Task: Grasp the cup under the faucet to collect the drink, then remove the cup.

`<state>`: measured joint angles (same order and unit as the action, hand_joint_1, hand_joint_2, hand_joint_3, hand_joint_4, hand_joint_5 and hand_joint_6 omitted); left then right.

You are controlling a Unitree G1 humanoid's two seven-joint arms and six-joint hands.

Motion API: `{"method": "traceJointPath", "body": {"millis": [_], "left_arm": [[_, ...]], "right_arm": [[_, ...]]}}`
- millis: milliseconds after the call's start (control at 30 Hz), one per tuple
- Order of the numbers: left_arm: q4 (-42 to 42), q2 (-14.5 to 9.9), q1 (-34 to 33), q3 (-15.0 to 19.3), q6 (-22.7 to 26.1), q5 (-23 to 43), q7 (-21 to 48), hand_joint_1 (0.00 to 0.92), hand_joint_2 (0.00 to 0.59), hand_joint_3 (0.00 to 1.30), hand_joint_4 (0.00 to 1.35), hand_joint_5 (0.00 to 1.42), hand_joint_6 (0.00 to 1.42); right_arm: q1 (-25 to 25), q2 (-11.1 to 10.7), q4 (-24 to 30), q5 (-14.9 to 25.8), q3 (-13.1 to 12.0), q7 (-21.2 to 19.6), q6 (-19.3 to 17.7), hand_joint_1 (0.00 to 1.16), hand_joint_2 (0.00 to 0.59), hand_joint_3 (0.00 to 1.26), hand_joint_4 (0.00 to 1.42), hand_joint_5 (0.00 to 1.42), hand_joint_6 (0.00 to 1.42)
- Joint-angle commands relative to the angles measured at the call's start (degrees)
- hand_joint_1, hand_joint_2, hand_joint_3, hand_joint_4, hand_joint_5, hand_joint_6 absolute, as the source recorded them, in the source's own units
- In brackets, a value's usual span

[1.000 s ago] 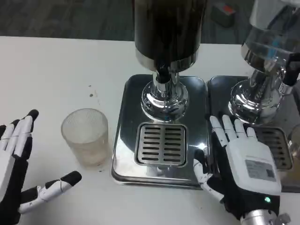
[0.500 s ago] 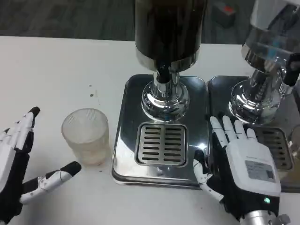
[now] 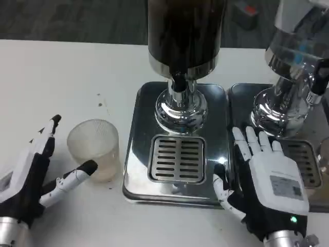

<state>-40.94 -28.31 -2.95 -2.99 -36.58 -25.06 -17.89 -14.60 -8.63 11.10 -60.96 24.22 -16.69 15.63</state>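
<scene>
Bearing unreadable print: right hand (image 3: 272, 188) label (image 3: 287, 186).

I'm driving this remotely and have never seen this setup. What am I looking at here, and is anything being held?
This is one picture from a camera on the robot's head or chest, looking down at a white table. The two white and black things at the bottom are the robot's own hands. The left hand is open, its fingers spread beside a clear plastic cup, close to it but not gripping it. The right hand hovers with its fingers spread over the right edge of a shiny metal drip tray. On that tray stands a drink dispenser full of dark liquid, with its faucet above a slotted grate. A second dispenser stands to the right. Nothing is held, and the cup stands on the table left of the tray.
</scene>
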Motion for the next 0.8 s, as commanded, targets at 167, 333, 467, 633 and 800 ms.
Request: {"method": "traceJointPath", "body": {"millis": [167, 333, 467, 633, 800], "left_arm": [[-6.5, 0.9, -4.9, -2.3, -2.4, -0.8, -0.5, 0.046, 0.000, 0.00, 0.00, 0.00, 0.00], [-9.5, 1.5, -6.8, -3.5, -3.8, 0.5, 1.4, 0.078, 0.002, 0.00, 0.00, 0.00, 0.00], [-11.5, 2.2, -7.7, -3.4, -4.9, 1.6, 2.7, 0.095, 0.000, 0.00, 0.00, 0.02, 0.01], [-13.7, 2.7, -9.2, -3.6, -5.0, 3.0, 5.3, 0.121, 0.001, 0.00, 0.00, 0.05, 0.08], [-15.4, 3.4, -10.5, -3.6, -5.6, 3.7, 6.5, 0.160, 0.011, 0.00, 0.00, 0.09, 0.12]], "right_arm": [[-0.2, 0.9, 0.1, 0.2, 0.1, -0.6, 0.3, 0.36, 0.531, 0.06, 0.00, 0.00, 0.00], [-0.6, 1.4, 0.2, 0.0, 0.3, -0.7, 0.6, 0.36, 0.531, 0.06, 0.00, 0.00, 0.00], [-1.1, 1.8, 0.4, -0.3, 0.6, -1.0, 1.0, 0.36, 0.531, 0.07, 0.00, 0.00, 0.00], [-1.2, 2.0, 0.5, -0.3, 0.9, -1.2, 1.4, 0.36, 0.530, 0.07, 0.00, 0.00, 0.00], [-1.1, 2.1, 0.4, -0.2, 1.0, -1.5, 1.6, 0.36, 0.530, 0.08, 0.00, 0.00, 0.00]]}}
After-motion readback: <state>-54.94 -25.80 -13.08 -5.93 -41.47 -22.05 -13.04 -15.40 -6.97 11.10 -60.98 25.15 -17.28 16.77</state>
